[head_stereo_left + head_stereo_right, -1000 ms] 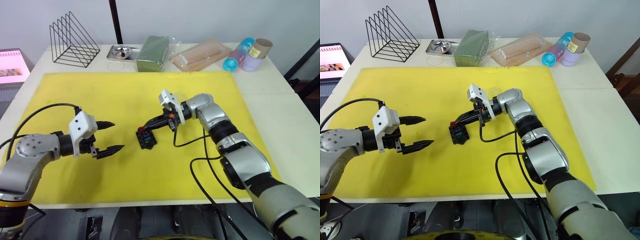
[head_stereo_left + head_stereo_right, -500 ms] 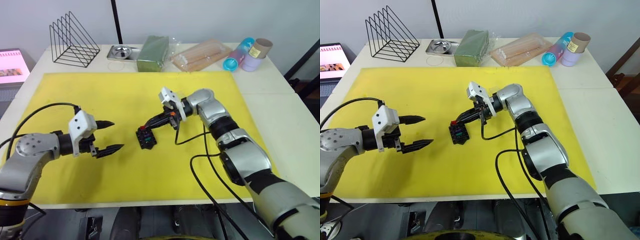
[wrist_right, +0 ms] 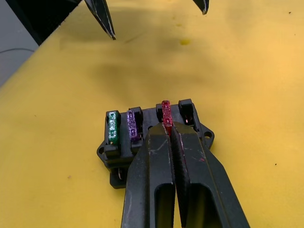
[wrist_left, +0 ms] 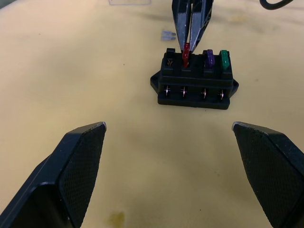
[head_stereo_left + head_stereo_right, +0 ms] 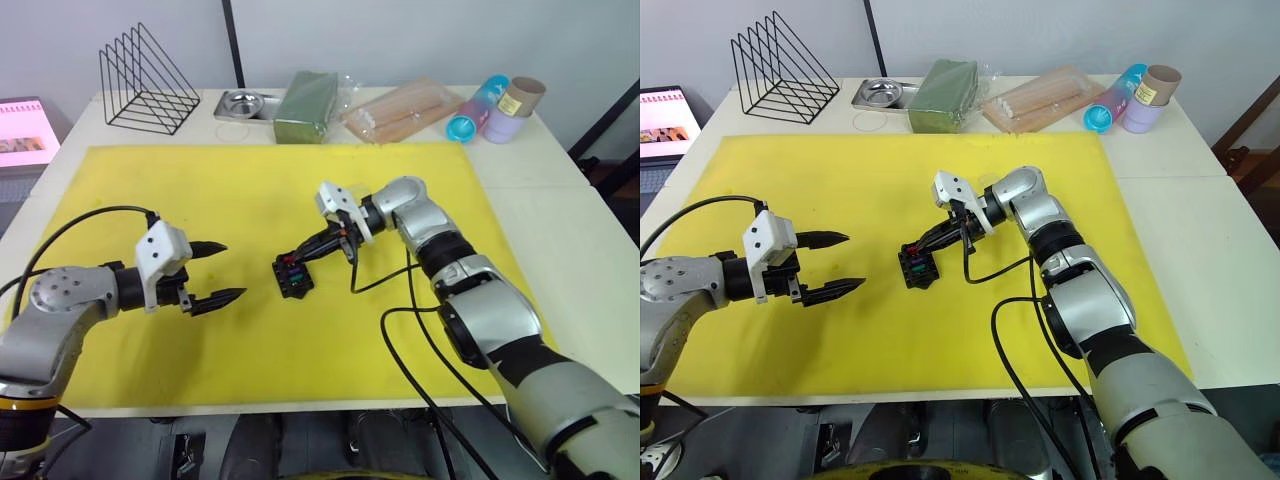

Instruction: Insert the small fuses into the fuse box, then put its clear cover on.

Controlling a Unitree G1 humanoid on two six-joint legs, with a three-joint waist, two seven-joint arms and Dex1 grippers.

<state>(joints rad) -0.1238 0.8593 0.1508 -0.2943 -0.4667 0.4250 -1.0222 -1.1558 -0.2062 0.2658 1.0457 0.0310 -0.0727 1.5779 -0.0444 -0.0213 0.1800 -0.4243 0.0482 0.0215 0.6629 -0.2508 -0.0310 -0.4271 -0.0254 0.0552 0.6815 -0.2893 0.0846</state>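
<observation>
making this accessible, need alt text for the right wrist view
The right gripper pinches a small red blade fuse into the small black plastic fuse box on a yellow mat; green and purple fuses are seated, one slot empty.

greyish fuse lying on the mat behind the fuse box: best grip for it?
The greyish fuse lies flat on the yellow mat, apart from the fuse box. Probably best to come straight down from above and pinch its plastic body across the narrow sides. Lying flat and low, it offers little to grip from the side. The right gripper is shut on the red fuse.
</observation>
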